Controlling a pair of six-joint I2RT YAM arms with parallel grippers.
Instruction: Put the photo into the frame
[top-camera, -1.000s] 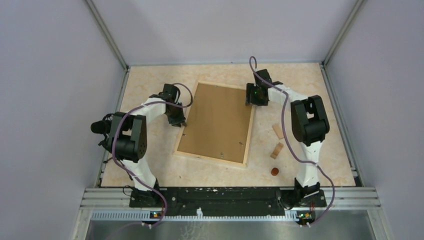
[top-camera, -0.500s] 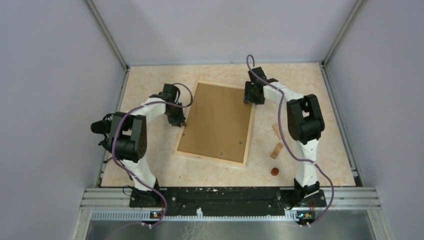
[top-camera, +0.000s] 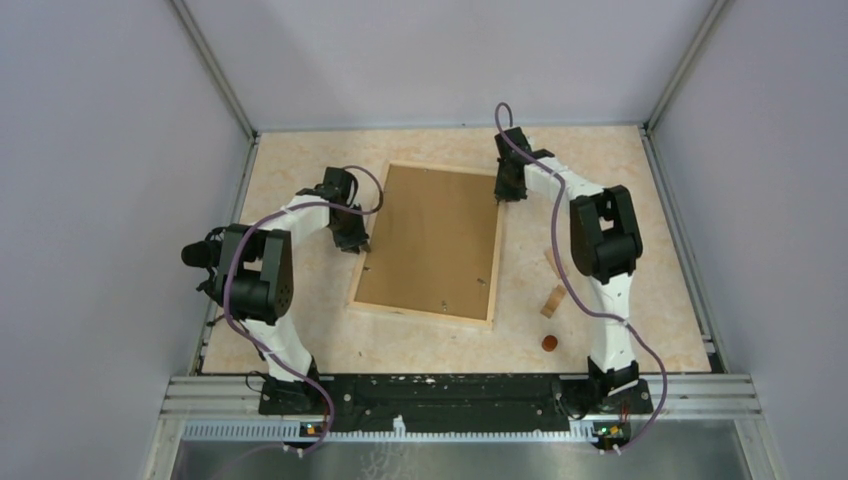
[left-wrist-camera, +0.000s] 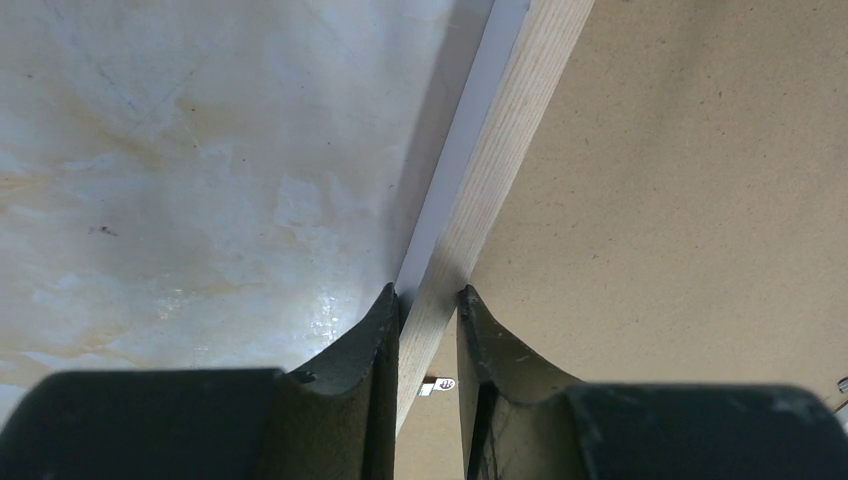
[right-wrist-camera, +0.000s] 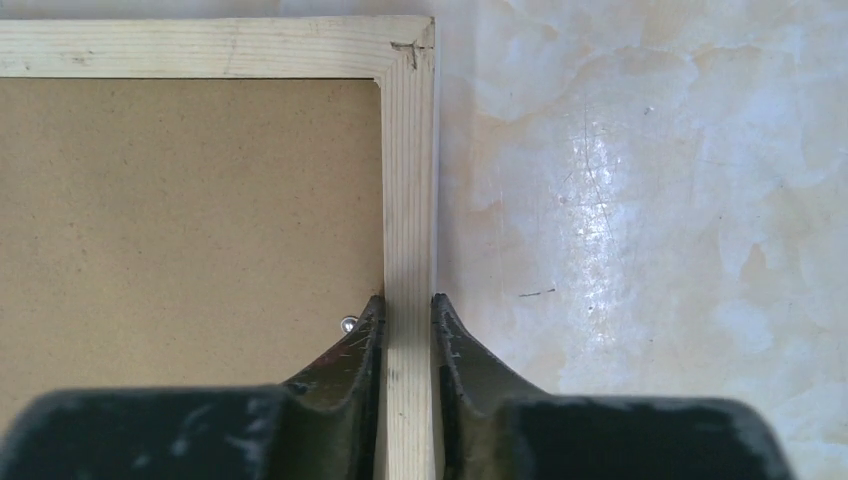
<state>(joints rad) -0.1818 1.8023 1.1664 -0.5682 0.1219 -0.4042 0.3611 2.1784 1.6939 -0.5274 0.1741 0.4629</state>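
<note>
The pale wooden frame (top-camera: 420, 312) lies flat in the middle of the table. The photo (top-camera: 430, 240) sits inside it with its plain brown board back up; the printed side is hidden. My left gripper (top-camera: 358, 243) is shut on the frame's left slat (left-wrist-camera: 500, 150), with the board (left-wrist-camera: 680, 200) to its right. My right gripper (top-camera: 505, 192) is shut on the right slat (right-wrist-camera: 408, 180) just short of the far right corner. One of its fingers rests over the board (right-wrist-camera: 190, 200), the other on the table side.
Two small wooden blocks (top-camera: 555, 262) (top-camera: 553, 300) and a small reddish disc (top-camera: 548, 343) lie right of the frame, beside the right arm. A small metal stud (right-wrist-camera: 347, 324) sits on the board by the right gripper. Grey walls enclose the table.
My right gripper slid along the right slat toward the far corner and closed on it. The frame turned slightly, its far end shifting left. The left gripper kept its hold.
</note>
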